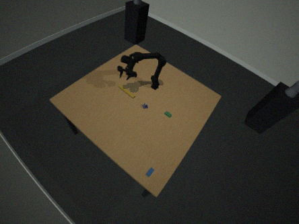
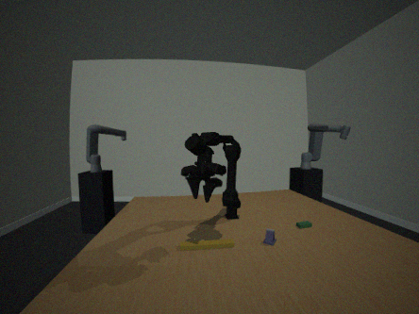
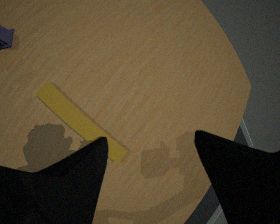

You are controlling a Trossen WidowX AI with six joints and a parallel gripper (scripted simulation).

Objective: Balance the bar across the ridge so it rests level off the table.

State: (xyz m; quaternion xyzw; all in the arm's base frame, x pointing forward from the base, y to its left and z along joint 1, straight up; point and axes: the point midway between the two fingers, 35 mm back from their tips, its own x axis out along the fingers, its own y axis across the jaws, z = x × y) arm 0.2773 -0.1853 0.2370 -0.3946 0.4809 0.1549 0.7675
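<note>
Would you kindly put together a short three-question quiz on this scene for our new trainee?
1. True or false: the gripper is shut on the yellow bar.
2. Which object lies nearest the purple ridge? A) the blue block B) the green block C) the yellow bar
3. Fill in: the yellow bar lies flat on the ____, not on the ridge.

Key:
1. False; the gripper hangs open above the bar, holding nothing.
2. C
3. table
</note>
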